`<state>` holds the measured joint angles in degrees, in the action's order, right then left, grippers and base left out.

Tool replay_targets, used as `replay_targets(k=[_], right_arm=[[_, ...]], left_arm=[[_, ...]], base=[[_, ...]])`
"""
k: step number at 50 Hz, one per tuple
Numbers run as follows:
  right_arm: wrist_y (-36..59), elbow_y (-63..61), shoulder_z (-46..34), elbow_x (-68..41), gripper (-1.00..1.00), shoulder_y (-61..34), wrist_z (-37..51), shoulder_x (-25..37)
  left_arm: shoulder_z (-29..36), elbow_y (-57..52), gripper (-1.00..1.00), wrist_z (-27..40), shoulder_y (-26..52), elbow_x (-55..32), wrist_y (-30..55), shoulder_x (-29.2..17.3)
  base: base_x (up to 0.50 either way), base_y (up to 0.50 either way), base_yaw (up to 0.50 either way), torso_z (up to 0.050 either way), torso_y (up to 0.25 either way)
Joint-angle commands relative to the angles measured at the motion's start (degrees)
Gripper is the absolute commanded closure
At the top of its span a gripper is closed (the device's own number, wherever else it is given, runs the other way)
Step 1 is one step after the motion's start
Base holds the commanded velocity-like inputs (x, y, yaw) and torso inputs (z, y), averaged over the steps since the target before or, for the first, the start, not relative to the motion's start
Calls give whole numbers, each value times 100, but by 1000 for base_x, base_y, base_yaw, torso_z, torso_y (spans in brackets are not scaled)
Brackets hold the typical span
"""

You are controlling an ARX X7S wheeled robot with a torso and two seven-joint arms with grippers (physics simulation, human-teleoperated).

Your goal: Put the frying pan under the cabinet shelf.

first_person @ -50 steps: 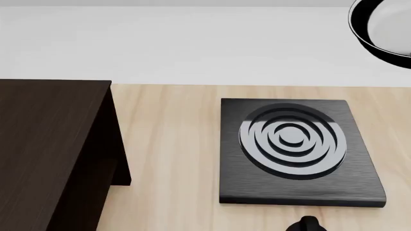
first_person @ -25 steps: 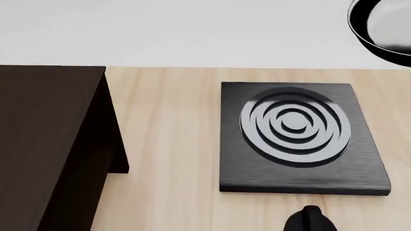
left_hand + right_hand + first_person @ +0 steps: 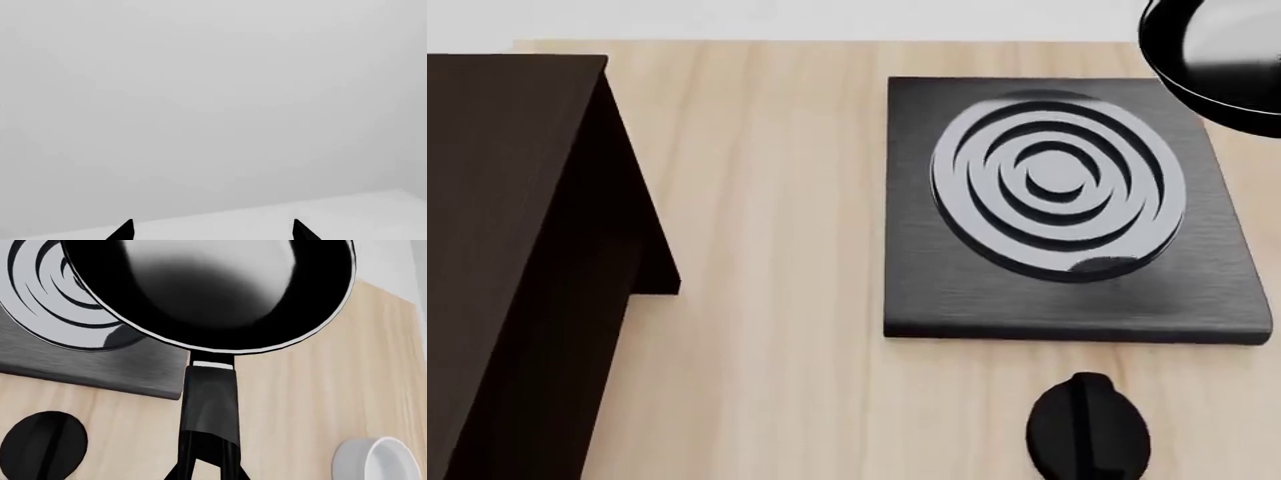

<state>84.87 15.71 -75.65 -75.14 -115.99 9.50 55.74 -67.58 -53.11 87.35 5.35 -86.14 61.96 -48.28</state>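
Note:
The frying pan [image 3: 1217,62], glossy black with a thin pale rim, hangs in the air at the head view's upper right, over the stove plate's far right corner. In the right wrist view the frying pan [image 3: 207,290] fills the upper part, and its long black handle runs back into my right gripper [image 3: 208,471], which is shut on it. The cabinet shelf [image 3: 507,200], dark brown wood grain, stands on the table at the left, well apart from the pan. My left gripper [image 3: 212,231] is open and faces only a pale blank background.
A square black stove plate [image 3: 961,290] with concentric rings lies on the light wood table [image 3: 774,250], right of the cabinet. A black round knob [image 3: 1088,428] sits in front of it. A white bowl [image 3: 380,460] stands on the table near the handle.
The head view has tilted downward: cabinet, stove plate and table edge slid up the picture and the knob came fully into view. The pan stays at the upper right.

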Motion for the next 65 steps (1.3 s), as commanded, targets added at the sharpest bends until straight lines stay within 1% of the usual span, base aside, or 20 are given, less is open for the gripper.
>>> replay_targets(k=[1, 5, 15, 17, 18, 19, 21, 28, 29, 30, 31, 35, 50, 57, 65], right_arm=[[-72, -68, 68, 404, 100, -226, -59, 0], [-78, -75, 33, 426, 100, -256, -96, -4], [-124, -118, -42, 458, 100, -260, -139, 3], [-151, -117, -59, 494, 100, -275, -141, -14], [-145, -117, -45, 460, 100, -264, -132, -15], [-168, -125, -50, 471, 100, -256, -126, -20], [-170, -151, -38, 419, 100, -237, -122, -29], [-183, -218, -103, 449, 100, -278, -159, -102], [-174, -303, -174, 489, 100, -304, -268, -101], [-234, -267, -85, 406, 100, -283, -239, -115], [-209, -269, -91, 391, 100, -294, -242, -133], [-188, -371, -201, 455, 100, -333, -344, -181], [-226, -735, -379, 377, 100, -204, -432, -475], [-240, -925, -414, 252, 100, -56, -360, -502], [-241, -1266, -323, -39, 100, 26, -245, -456]], left_arm=[[-29, 2, -100, 38, 8, -57, 7, -43], [1, 14, -100, 97, 19, -96, 14, -82], [9, 10, -100, -33, 50, -2, -1, -38], [-18, -1, -100, -162, 53, 19, -24, -3], [-57, -23, -100, -388, 98, 39, -110, 86], [-47, -15, -100, -256, 59, 25, -53, 31], [-47, -21, -100, -210, 55, 26, -44, 20], [-35, -5, -100, -227, 50, 45, -52, 59], [-19, -11, -100, -231, 55, 64, -52, 59], [17, -48, -100, -245, 45, 154, -19, 28], [48, -33, -100, -159, 39, 166, 7, 14], [50, -22, -100, -299, 47, 213, -29, 87], [-39, -9, -100, -292, 53, 98, -91, 125], [-26, 21, -100, -312, 99, 45, -162, 191], [-77, 24, -100, -285, 54, 38, -135, 166]], base=[[0, 0, 0, 11, -145], [0, 0, 0, 11, -131], [0, 0, 0, 11, -127], [0, 0, 0, 11, -48], [0, 0, 0, 11, 0], [0, 0, 0, 9, 0], [0, 0, 0, 0, 0], [0, 0, 0, 0, 0], [0, 0, 0, 0, 0], [0, 0, 0, 0, 0], [0, 0, 0, 0, 0], [0, 0, 0, 0, 0], [0, 0, 0, 0, 2], [0, 0, 0, 0, 1], [0, 0, 0, 0, 1]])
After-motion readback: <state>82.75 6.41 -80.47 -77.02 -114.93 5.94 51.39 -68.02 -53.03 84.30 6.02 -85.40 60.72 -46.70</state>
